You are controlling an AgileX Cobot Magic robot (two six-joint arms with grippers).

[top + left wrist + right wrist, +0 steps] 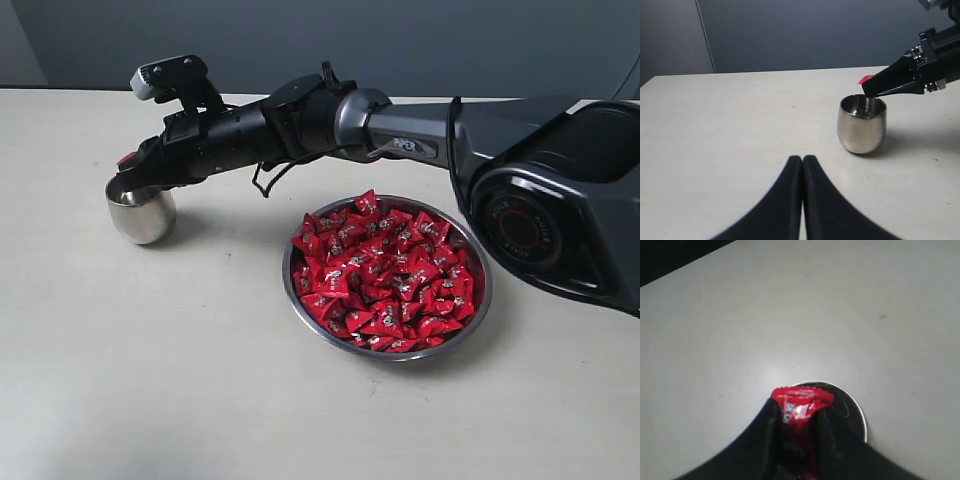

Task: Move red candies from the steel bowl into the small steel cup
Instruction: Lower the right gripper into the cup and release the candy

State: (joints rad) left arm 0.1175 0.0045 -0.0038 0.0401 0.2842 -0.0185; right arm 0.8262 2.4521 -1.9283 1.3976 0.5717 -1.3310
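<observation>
The steel bowl (481, 306) sits right of centre, heaped with red candies (388, 272). At the far left stands the small steel cup (141, 214), also seen as the cup (862, 125) and the cup rim (860, 412). My right gripper (130, 172) reaches across the table and hangs just over the cup's mouth, shut on one red candy (799, 404), whose red tip (866, 78) sticks out past the right gripper (869, 89). In its own view the right gripper (799, 412) pinches the wrapper. My left gripper (802, 159) is shut and empty, high over the table short of the cup.
The right arm (400, 130) spans the table above and behind the bowl; its base (560, 215) fills the right edge. A grey wall (400, 45) runs behind the pale tabletop (200, 380).
</observation>
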